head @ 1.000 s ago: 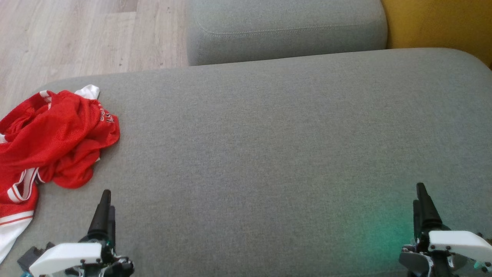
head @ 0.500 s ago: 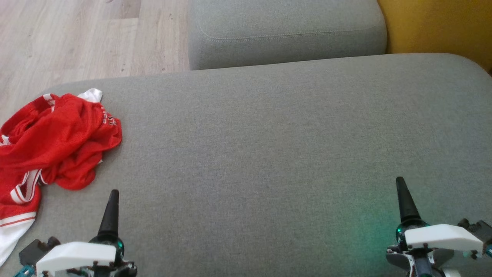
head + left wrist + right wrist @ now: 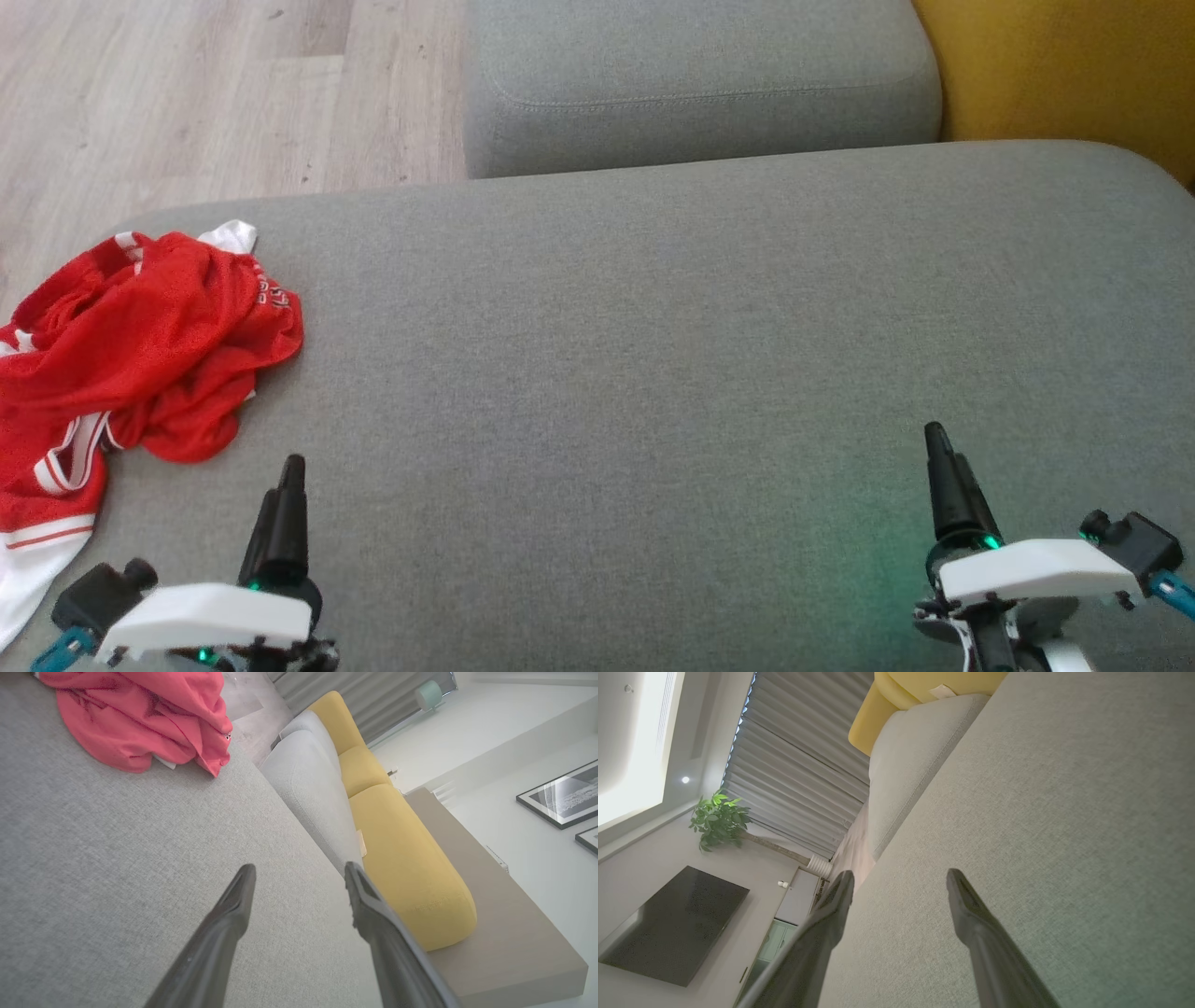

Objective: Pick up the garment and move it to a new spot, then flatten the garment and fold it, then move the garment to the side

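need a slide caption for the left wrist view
Open left gripper over the grey sofa seat, with the crumpled red garment lying ahead, untouched.

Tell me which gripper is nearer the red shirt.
Left. The left gripper is just short of the red shirt, not touching; the right gripper is far off across the grey cushion.

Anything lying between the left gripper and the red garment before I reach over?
No. Only bare grey cushion lies between the left gripper and the red garment. This shows in the head view and the left wrist view.
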Controlling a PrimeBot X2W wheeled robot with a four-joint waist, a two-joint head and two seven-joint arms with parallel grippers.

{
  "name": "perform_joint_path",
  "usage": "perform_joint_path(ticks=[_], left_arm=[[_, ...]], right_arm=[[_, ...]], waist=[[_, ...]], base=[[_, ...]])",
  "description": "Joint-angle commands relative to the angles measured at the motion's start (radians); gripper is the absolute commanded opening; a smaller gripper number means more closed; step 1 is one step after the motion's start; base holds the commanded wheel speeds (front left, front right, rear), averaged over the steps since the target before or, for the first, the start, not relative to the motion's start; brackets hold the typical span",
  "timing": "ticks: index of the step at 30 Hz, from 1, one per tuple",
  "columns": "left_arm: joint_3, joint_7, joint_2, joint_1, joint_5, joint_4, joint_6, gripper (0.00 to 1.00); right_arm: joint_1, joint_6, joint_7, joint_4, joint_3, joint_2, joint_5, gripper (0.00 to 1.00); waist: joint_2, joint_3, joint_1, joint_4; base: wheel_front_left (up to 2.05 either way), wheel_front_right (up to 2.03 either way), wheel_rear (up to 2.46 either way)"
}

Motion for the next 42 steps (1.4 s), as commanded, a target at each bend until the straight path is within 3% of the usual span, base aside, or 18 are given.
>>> perform_joint_path(ticks=[1, 27, 42], left_arm=[[0.001, -0.017, 0.021, -0.016, 0.048, -0.05, 0.008, 1.0], [-0.04, -0.093, 0.035, 0.026, 0.362, -0.12, 0.023, 1.0], [-0.036, -0.134, 0.024, 0.049, 0.532, -0.159, 0.01, 1.0]], right_arm=[[-0.049, 0.0, -0.018, -0.043, 0.022, -0.007, -0.046, 1.0], [-0.06, 0.0, -0.095, -0.05, 0.115, -0.005, -0.345, 1.0], [-0.061, -0.001, -0.136, -0.05, 0.159, -0.005, -0.5, 1.0]], waist=[[0.0, -0.003, 0.0, 0.0], [0.0, -0.03, 0.0, 0.009], [0.0, -0.043, 0.0, 0.013]], base=[[0.0, 0.0, 0.0], [0.0, 0.0, 0.0], [0.0, 0.0, 0.0]])
